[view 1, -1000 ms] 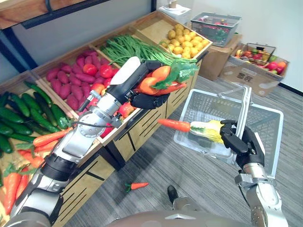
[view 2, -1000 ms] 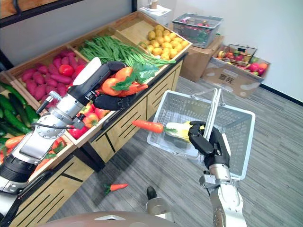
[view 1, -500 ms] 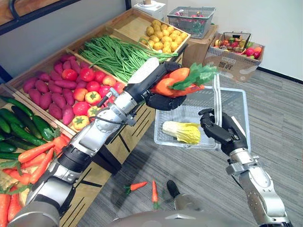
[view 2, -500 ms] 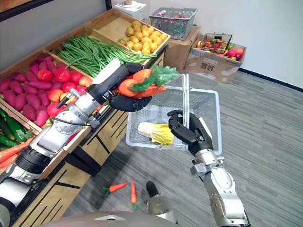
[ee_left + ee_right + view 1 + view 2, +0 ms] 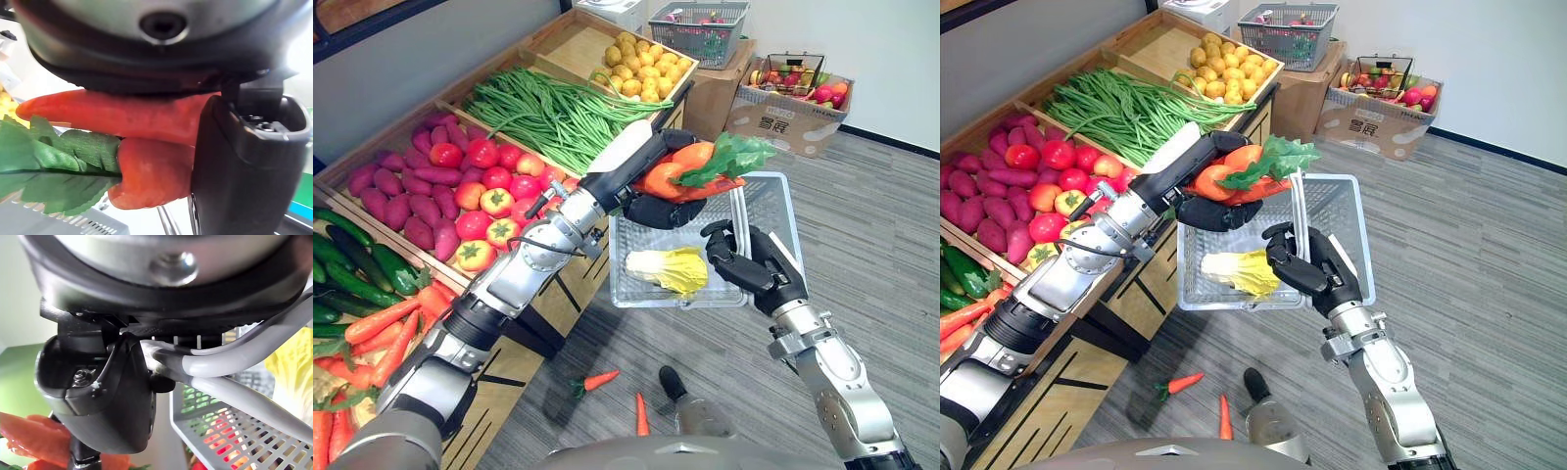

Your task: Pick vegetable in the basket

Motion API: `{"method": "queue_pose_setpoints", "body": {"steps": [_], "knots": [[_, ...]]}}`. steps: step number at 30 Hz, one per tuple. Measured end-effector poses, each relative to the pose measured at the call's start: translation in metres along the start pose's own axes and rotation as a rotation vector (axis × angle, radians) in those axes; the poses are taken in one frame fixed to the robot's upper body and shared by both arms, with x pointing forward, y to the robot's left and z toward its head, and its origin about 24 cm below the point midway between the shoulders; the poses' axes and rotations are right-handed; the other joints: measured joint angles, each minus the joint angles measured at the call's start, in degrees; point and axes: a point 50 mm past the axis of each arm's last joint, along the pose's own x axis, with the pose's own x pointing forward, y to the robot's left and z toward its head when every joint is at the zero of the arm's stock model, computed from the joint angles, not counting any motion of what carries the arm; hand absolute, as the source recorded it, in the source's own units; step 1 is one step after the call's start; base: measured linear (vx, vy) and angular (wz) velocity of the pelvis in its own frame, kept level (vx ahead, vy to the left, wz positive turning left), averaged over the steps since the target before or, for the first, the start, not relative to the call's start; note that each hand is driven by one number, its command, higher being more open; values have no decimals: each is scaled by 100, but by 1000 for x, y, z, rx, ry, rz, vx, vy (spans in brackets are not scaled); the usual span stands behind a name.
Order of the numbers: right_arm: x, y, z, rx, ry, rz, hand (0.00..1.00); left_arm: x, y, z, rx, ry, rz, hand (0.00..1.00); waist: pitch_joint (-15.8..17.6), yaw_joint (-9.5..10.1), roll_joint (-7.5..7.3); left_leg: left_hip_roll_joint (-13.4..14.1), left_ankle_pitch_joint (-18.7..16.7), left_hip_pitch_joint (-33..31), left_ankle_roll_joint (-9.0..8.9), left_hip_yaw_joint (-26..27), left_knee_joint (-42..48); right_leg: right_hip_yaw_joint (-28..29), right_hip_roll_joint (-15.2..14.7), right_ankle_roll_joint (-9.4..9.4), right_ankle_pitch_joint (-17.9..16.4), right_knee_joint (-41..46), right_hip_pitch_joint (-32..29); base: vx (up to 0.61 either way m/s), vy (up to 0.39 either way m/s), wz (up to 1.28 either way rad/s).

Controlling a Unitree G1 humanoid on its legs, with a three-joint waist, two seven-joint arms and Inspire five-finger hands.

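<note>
My left hand (image 5: pixel 651 206) is shut on a bunch of orange carrots (image 5: pixel 677 176) with green leaves (image 5: pixel 729 155), held just above the grey wire basket (image 5: pixel 626 294). Seen from the left wrist, the carrots (image 5: pixel 132 122) press against the palm, leaves (image 5: pixel 44 161) to one side. My right hand (image 5: pixel 754 269) is shut on the basket's handles (image 5: pixel 1299 220), which cross its palm as grey bars (image 5: pixel 234 372). A yellow-green cabbage (image 5: pixel 668 269) lies inside the basket. Two loose carrots (image 5: pixel 597 380) lie on the floor below.
The wooden produce stand (image 5: pixel 499 382) holds carrots, cucumbers, sweet potatoes, tomatoes, green beans (image 5: pixel 548 113) and potatoes (image 5: pixel 636 64). Beyond it stand a filled basket (image 5: pixel 700 24) on a box and a carton of fruit (image 5: pixel 793 93). Grey floor lies open on the right.
The carrot sticking over the basket rim a second ago has dropped to the floor. The basket and my left hand with the carrots have come together; the camera shifted.
</note>
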Motion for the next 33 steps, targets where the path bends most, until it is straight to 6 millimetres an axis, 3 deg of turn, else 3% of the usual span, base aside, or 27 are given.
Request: {"method": "queue_pose_setpoints", "body": {"steps": [6,17,33], "knots": [[0,0,0,-8,0,-2,0,0,-2,-1,0,3,-22,0,73,-4,1,52,-52,14,-3,39,92,50,30,-1,4,-1,0,16,51,-5],[1,1,10,-21,-40,9,0,-7,-24,-22,-16,99,-177,0,238,-11,1,91,-72,52,-27,96,117,93,80,-8,12,-10,-10,31,42,-3],[0,-3,11,-62,0,32,0,-11,-37,-33,-33,136,-211,0,368,-29,-80,112,-195,196,-69,467,204,451,160,37,57,-9,-130,23,55,-12]]}}
